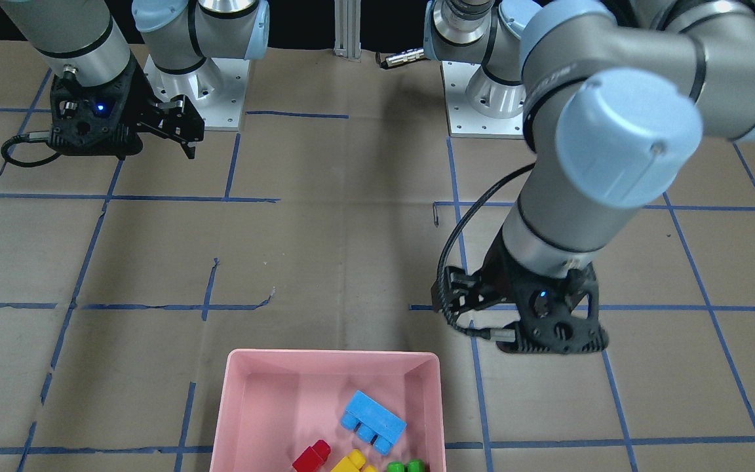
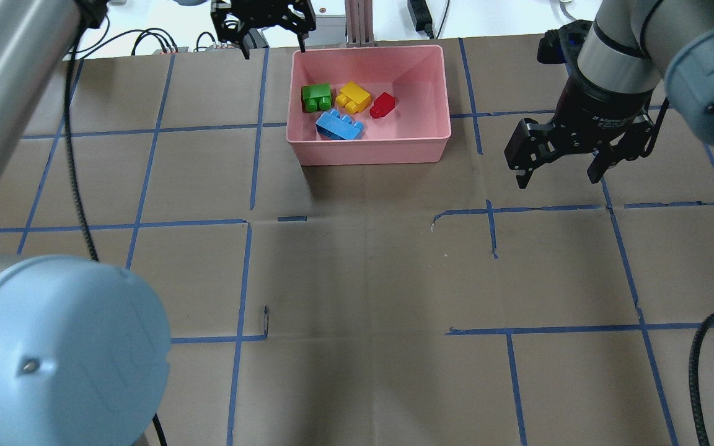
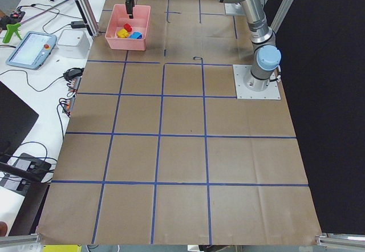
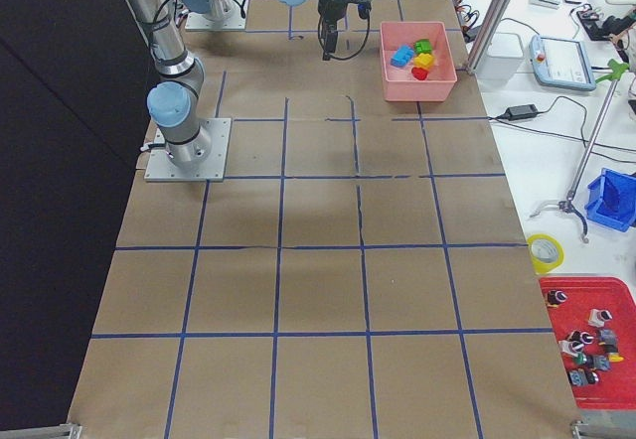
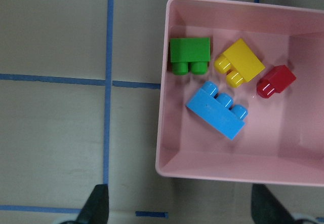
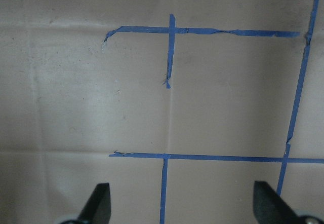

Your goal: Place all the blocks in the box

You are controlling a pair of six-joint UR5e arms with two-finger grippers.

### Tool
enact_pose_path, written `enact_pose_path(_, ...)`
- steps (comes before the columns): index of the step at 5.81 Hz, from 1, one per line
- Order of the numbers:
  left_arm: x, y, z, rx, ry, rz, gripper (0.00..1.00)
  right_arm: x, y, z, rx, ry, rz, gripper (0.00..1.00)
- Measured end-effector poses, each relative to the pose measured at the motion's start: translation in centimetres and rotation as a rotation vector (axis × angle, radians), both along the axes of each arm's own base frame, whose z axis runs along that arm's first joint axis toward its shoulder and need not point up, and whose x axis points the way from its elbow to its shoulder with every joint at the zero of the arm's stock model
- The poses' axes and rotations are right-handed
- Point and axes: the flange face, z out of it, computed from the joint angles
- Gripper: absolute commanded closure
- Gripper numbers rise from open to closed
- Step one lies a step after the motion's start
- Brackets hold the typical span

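Observation:
The pink box (image 2: 369, 155) stands at the table's far edge and holds all four blocks: green (image 2: 317, 97), yellow (image 2: 353, 96), red (image 2: 382, 104) and light-blue (image 2: 339, 126). The left wrist view shows them lying apart in the box (image 5: 228, 176): green (image 5: 189, 55), yellow (image 5: 239, 62), red (image 5: 275, 80), light-blue (image 5: 217, 109). My left gripper (image 2: 273, 48) is open and empty, above the box's left edge. My right gripper (image 2: 557, 179) is open and empty, over bare table to the right of the box.
Brown paper with a blue tape grid covers the table. The two arm bases (image 1: 200, 98) (image 1: 489, 98) stand at the robot's side. A side bench carries a tablet (image 3: 31, 49); it also carries a red tray (image 4: 596, 345) with small parts.

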Motion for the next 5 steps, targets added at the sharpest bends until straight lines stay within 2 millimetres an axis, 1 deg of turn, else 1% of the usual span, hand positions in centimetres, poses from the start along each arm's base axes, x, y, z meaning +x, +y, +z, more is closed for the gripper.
enact_pose_path(1, 2.2, 3.9, 0.9, 0.011, -0.001, -0.062, 0.01, 0.0, 0.0, 0.0, -0.001, 0.000, 0.000, 0.00)
enact_pose_path(2, 3.4, 7.9, 1.6, 0.014, -0.002, -0.103, 0.01, 0.0, 0.0, 0.0, -0.002, 0.000, 0.000, 0.00)
enact_pose_path(3, 3.8, 11.1, 2.0, 0.014, -0.002, -0.131, 0.01, 0.0, 0.0, 0.1, -0.002, 0.000, 0.001, 0.00)
enact_pose_path(4, 3.9, 13.0, 2.2, 0.007, -0.004, -0.149, 0.01, 0.0, 0.0, 0.0, -0.001, 0.000, 0.000, 0.00)
enact_pose_path(5, 3.9, 13.7, 2.4, -0.006, -0.005, -0.159, 0.01, 0.0, 0.0, 0.0, 0.000, 0.000, 0.000, 0.00)
